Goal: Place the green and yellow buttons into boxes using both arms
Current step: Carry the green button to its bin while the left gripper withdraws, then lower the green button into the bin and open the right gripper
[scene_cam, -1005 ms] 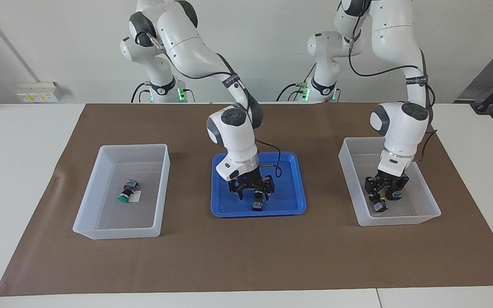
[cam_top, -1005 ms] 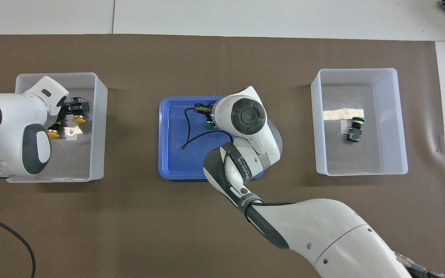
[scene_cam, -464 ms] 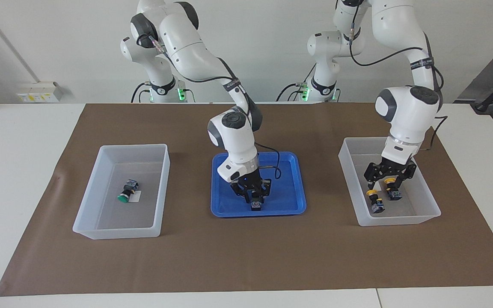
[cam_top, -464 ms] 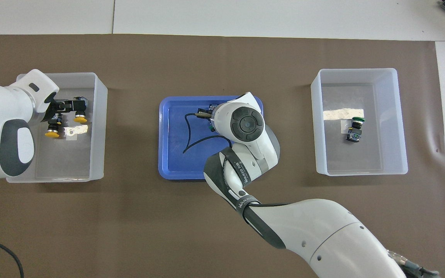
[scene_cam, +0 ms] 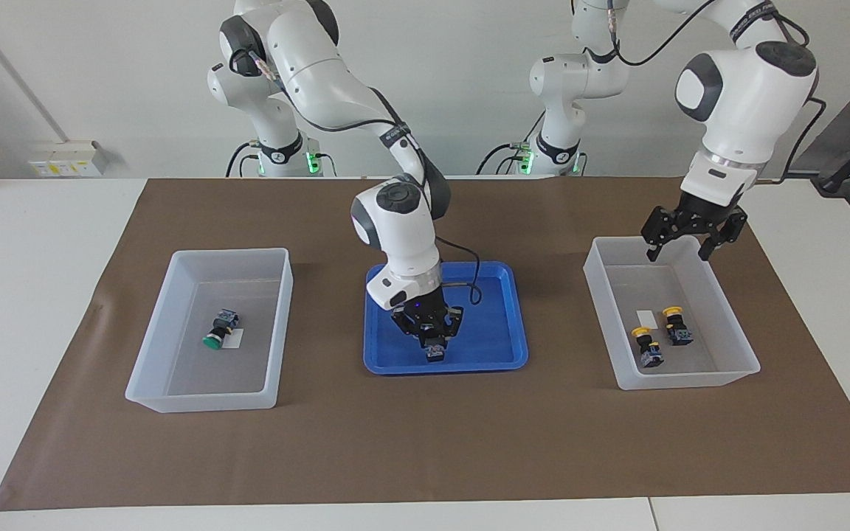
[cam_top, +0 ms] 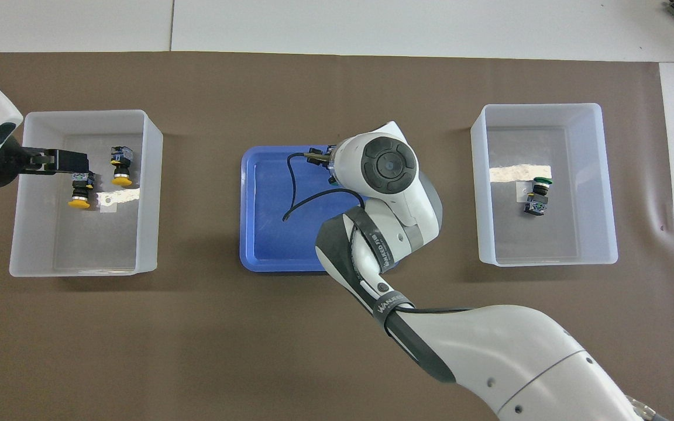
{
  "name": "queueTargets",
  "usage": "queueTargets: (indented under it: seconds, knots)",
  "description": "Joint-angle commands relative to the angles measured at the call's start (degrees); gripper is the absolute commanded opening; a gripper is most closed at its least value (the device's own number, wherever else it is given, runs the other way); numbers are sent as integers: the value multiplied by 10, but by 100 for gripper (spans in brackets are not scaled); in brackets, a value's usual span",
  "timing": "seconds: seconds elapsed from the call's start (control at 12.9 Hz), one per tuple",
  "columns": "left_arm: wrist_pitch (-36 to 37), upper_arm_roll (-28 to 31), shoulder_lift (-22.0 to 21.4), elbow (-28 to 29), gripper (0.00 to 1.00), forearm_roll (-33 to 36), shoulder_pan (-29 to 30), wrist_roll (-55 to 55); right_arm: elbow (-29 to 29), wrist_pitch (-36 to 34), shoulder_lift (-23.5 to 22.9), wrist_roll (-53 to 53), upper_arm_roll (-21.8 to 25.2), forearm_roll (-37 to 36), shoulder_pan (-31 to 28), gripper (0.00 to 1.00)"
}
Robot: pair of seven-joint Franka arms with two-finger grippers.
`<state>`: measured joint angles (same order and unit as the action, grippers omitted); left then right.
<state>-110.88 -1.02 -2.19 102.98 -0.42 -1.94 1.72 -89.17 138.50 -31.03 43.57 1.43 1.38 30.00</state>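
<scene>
On my brown table mat point(scene_cam: 425, 442), the shallow blue plastic tray point(scene_cam: 502, 346) sits centrally between two translucent white bins. My right gripper point(scene_cam: 429, 341), low in the tray, is clamped on the last button point(scene_cam: 436, 354); a shallow pinch could drop it mid-carry. My left gripper point(scene_cam: 693, 234) hangs spread above the bin point(scene_cam: 735, 346) at the left arm's edge, empty, both yellow-capped buttons point(scene_cam: 645, 339) lying below it.

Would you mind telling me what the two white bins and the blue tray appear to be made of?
The bins look like translucent, frosted plastic: the brown mat shows dimly through their walls, and one floor glints. The blue tray looks like opaque moulded plastic with a smooth, slightly glossy finish and a rounded rim, though that is judged from looks alone.
</scene>
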Motion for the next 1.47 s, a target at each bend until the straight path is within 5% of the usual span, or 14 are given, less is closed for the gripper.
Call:
queueTargets:
  seconds: [0.0, 0.23, 0.39, 0.7, 1.08, 1.16, 1.31, 1.39]
  knots:
    - [114, 0, 15, -99, 100, 11, -5, 7, -19, -101, 100, 1, -8, 3, -74, 0]
    - [166, 0, -30, -62, 100, 9, -6, 7, -28, -186, 130, -84, -8, 3, -153, 0]
    - [165, 0, -28, -66, 100, 5, -5, 10, -81, -184, 150, -182, -8, 3, -206, 0]
    - [187, 2, -17, -97, 100, -17, 1, 7, -276, -41, 207, -302, -8, 3, -270, 0]
    - [218, 7, 9, -128, 100, -12, -2, 11, -331, 23, 201, -319, -8, 6, -285, 0]
    - [219, 6, 6, -119, 100, -11, -4, 13, -337, 29, 201, -319, -8, 6, -285, 7]
    - [229, 6, 1, -113, 100, -12, -3, 13, -337, 29, 201, -318, -8, 7, -285, 67]
    - [228, 6, 0, -110, 100, -12, -2, 11, -337, 29, 201, -318, -8, 6, -286, 76]
